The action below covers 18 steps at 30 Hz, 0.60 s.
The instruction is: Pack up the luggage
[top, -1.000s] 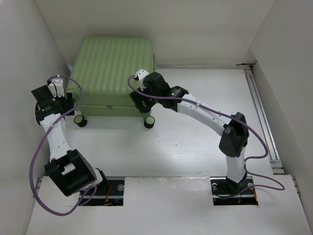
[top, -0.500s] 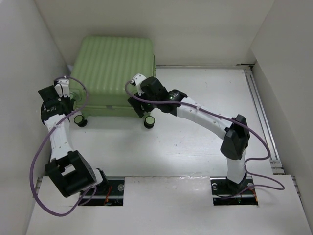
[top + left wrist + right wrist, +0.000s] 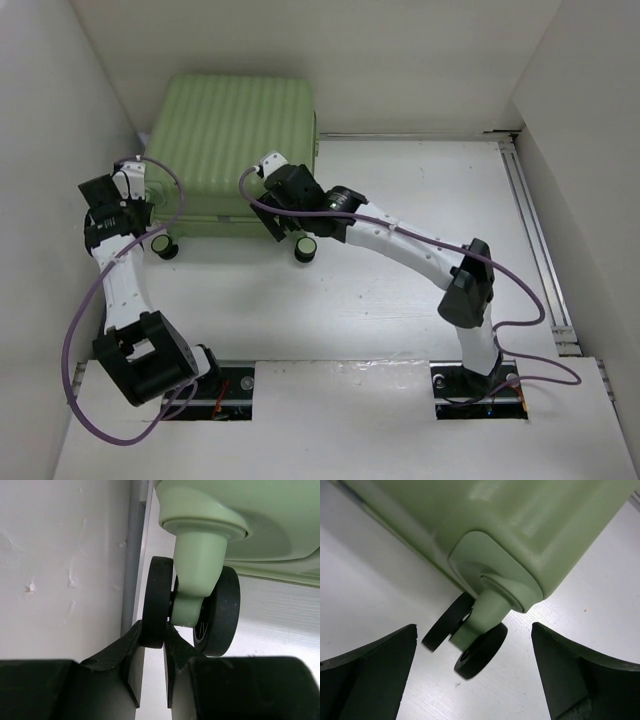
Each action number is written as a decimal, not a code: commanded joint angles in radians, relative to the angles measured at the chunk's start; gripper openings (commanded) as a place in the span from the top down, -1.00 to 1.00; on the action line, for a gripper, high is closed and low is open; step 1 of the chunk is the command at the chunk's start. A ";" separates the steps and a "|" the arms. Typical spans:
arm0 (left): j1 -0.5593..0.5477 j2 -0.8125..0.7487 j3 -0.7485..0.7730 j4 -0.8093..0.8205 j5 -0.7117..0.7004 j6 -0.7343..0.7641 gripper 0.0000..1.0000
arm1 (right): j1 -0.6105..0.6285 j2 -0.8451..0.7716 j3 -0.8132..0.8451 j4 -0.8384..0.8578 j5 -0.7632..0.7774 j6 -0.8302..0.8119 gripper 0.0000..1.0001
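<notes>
Closed luggage (image 3: pixel 235 140) lies flat on the tabletop (image 3: pixel 400 290), just ahead of both end effectors. Left end effector (image 3: pixel 152 637) is pinched onto one black caster disc (image 3: pixel 156 600). Right end effector (image 3: pixel 472 627) gapes wide, facing the other caster (image 3: pixel 480 650) and gripping nothing. Risk: under pull the disc may roll or swivel free, skewing the case.

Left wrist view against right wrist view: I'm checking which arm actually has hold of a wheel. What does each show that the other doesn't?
Only the left wrist view: the left gripper pinched on one black disc of the left caster, the white wall beside it. Only the right wrist view: the right gripper wide open, fingers either side of the right caster, touching nothing. Both: the green luggage shell above a twin-wheel caster.
</notes>
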 commanded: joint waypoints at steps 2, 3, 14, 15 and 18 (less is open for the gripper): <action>-0.018 -0.009 0.087 -0.028 0.062 0.013 1.00 | -0.001 0.048 -0.008 0.054 0.126 0.097 -1.00; -0.018 -0.009 0.097 -0.039 0.062 0.013 1.00 | -0.001 0.048 -0.008 0.054 0.147 0.107 -1.00; 0.075 -0.053 0.035 -0.150 -0.022 0.049 0.13 | -0.012 0.057 -0.079 0.128 0.074 0.153 -0.36; 0.084 -0.067 0.006 -0.140 -0.022 0.050 0.10 | -0.012 0.057 -0.079 0.128 0.065 0.153 -0.28; 0.152 -0.090 -0.123 -0.075 0.062 0.082 0.10 | -0.021 0.057 -0.079 0.137 0.065 0.153 0.10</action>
